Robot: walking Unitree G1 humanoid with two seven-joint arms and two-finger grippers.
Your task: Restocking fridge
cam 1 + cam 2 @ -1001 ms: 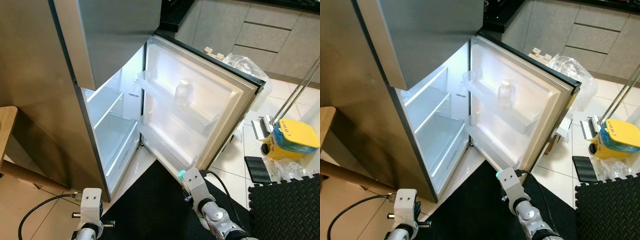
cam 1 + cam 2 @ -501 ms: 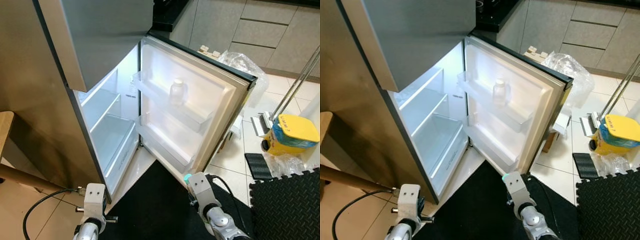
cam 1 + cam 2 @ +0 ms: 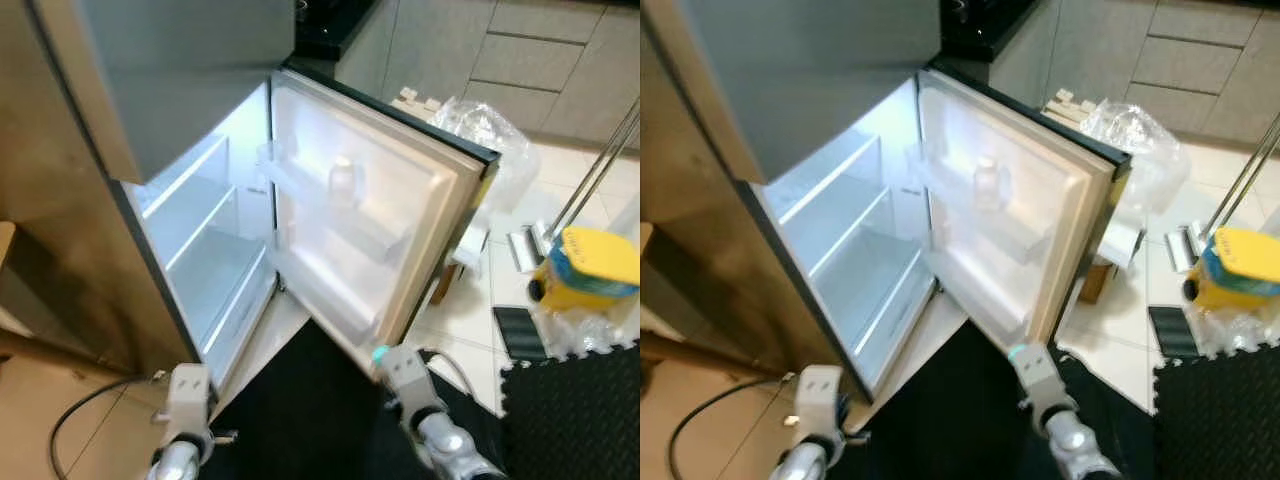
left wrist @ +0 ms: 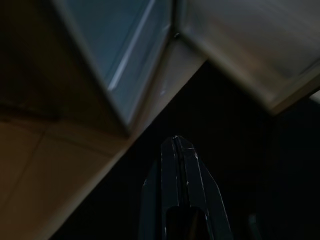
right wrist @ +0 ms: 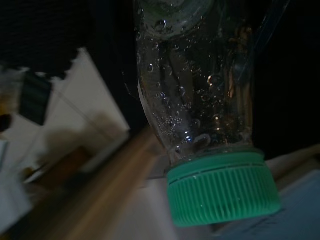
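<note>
Nearest me, my left hand [image 4: 176, 150] hangs low with fingers pressed together, holding nothing. My right hand [image 5: 200, 30] grips a clear bottle [image 5: 200, 110] with a green cap [image 5: 222, 187], just before the open fridge [image 3: 200, 250]; beyond, a white bottle [image 3: 343, 180] stands on its door shelf [image 3: 330, 210].

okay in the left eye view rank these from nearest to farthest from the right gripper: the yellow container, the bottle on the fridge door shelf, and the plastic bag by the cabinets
1. Bottle on the door shelf, up and to the left of the right gripper.
2. Yellow container, far to its right on the tiles.
3. Plastic bag, beyond the door's top edge, by the cabinets.
</note>
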